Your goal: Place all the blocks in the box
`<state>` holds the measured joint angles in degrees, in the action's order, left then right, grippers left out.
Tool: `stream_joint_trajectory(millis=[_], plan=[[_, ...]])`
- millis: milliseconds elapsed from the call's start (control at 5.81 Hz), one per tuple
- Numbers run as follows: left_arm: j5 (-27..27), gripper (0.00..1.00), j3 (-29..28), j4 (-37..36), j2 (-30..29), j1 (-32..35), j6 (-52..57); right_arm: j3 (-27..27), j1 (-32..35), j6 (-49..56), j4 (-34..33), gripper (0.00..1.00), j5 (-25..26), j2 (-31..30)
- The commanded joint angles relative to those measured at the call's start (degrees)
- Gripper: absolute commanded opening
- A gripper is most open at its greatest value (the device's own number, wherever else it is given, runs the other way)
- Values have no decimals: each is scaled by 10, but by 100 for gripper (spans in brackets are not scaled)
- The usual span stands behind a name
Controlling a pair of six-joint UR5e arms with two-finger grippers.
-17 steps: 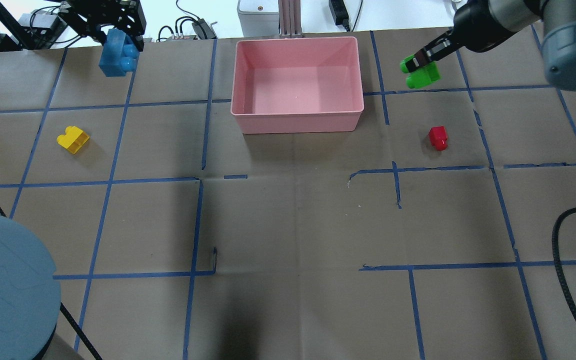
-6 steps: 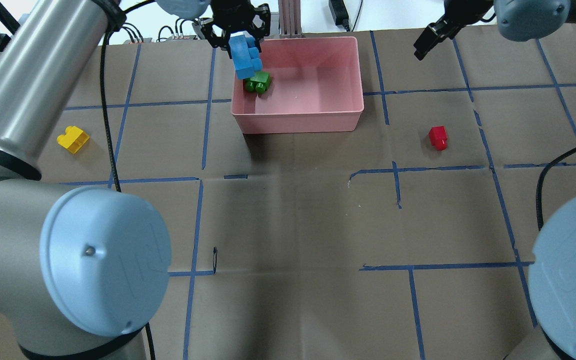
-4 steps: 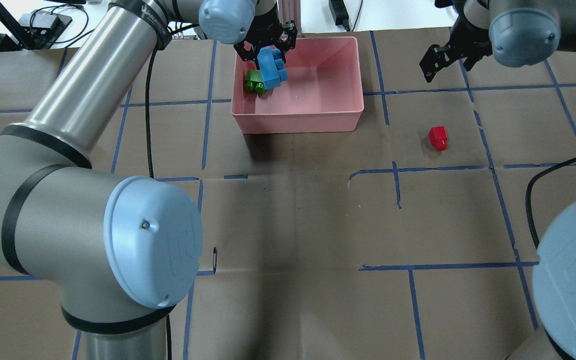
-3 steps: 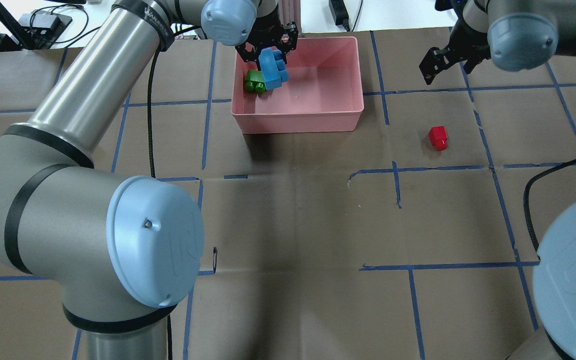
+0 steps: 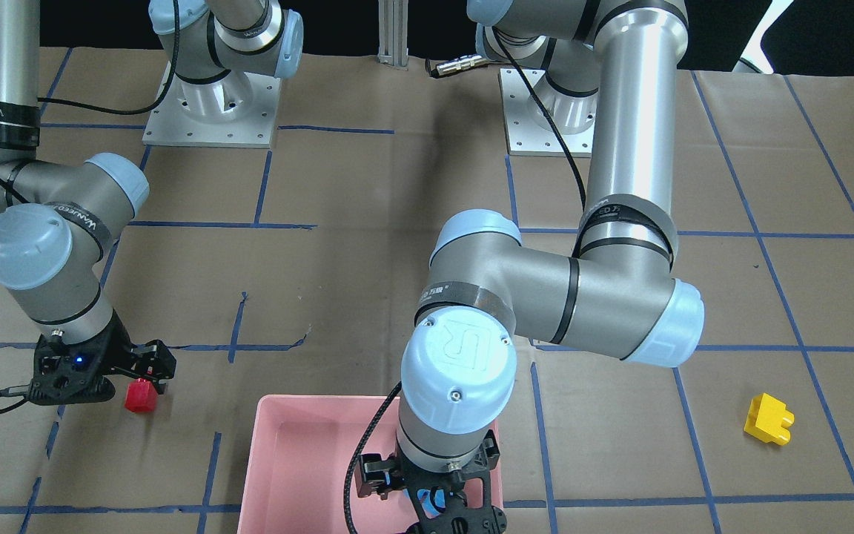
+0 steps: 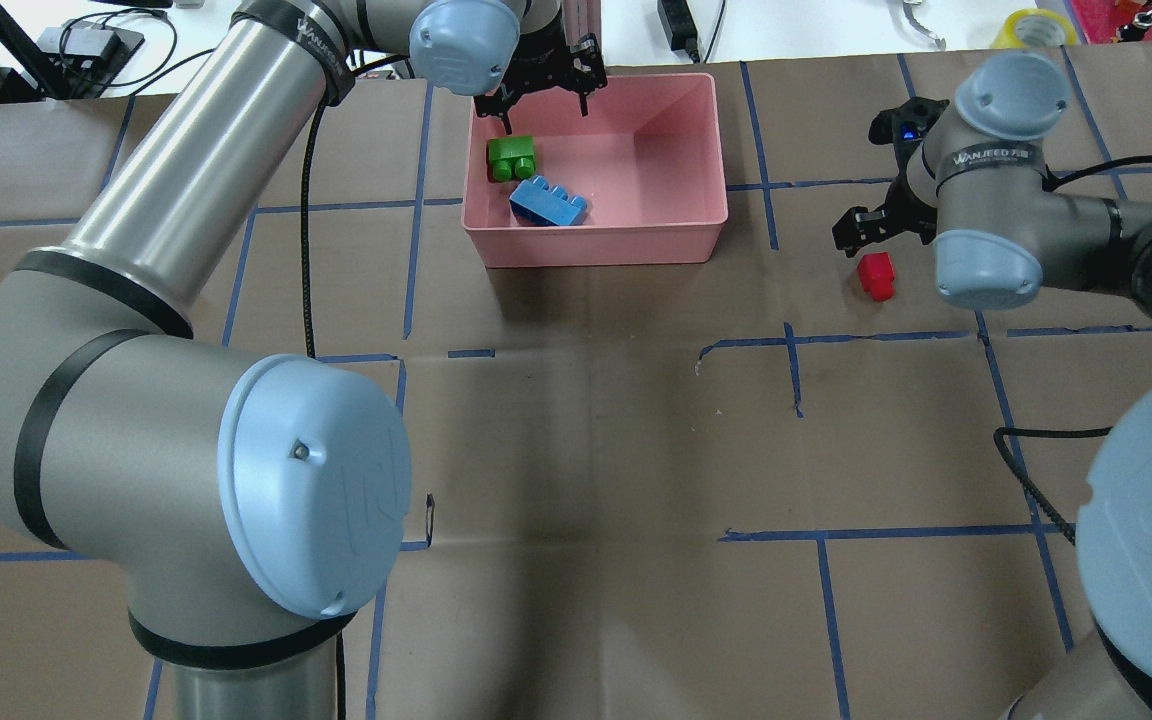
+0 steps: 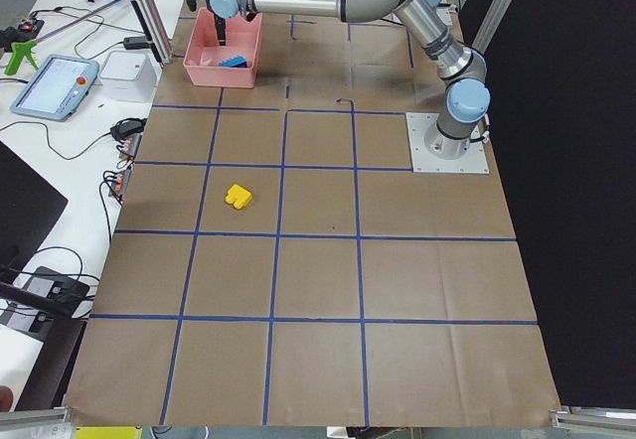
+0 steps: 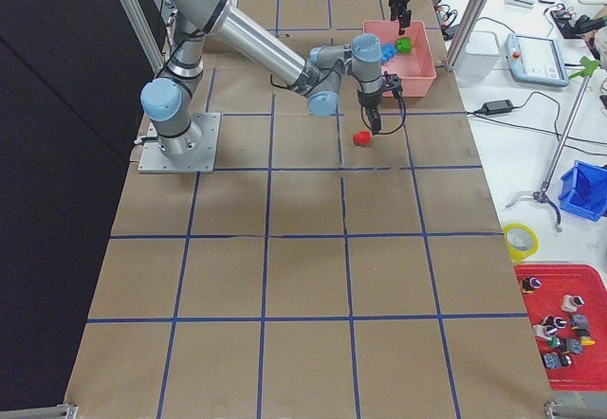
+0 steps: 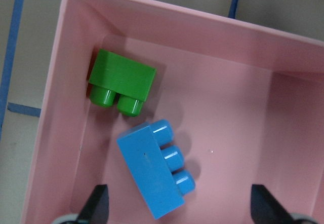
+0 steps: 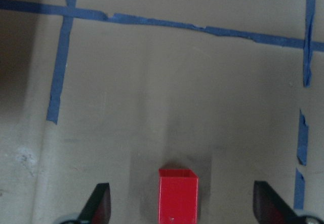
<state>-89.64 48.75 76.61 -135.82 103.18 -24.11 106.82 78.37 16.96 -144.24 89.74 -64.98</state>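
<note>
Your left gripper (image 6: 544, 100) hangs spread and empty over the box (image 6: 596, 242), where the green block (image 6: 511, 158) and blue block (image 6: 548, 203) lie. Your right gripper (image 6: 858, 226), spread too, hovers at the red block (image 6: 875, 275); the yellow block (image 5: 768, 420) lies well left.

surface: brown paper cover (image 6: 586, 450) on the table; blue tape lines (image 6: 821, 535) mark it into squares | far edge: upright aluminium post (image 6: 576, 30); black power adapter (image 6: 678, 22) nearby | bench, robot's left: teach pendant (image 7: 55, 86); white box (image 7: 127, 73) beside it | bench, robot's right: yellow tape roll (image 8: 520, 241); blue bin (image 8: 580, 191); red tray (image 8: 531, 343) holding small parts
</note>
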Motion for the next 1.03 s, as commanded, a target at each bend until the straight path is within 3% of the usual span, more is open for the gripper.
stream_joint_trajectory(millis=[0, 172, 344, 516, 861], plan=[[2, 100, 13, 70, 83, -55, 28, 16, -9, -2, -16, 96, -8, 17], [-1, 100, 33, 128, 126, -95, 100, 11, -9, -3, -30, 96, -9, 24], [-3, 100, 76, 131, 161, -136, 177, 9, -9, -3, -32, 91, -10, 22], [-4, 100, 117, 130, 188, -185, 262, 8, -9, -12, -32, 75, -9, 23], [0, 100, 138, 130, 194, -313, 490, 9, -7, -14, -32, 35, -10, 30]])
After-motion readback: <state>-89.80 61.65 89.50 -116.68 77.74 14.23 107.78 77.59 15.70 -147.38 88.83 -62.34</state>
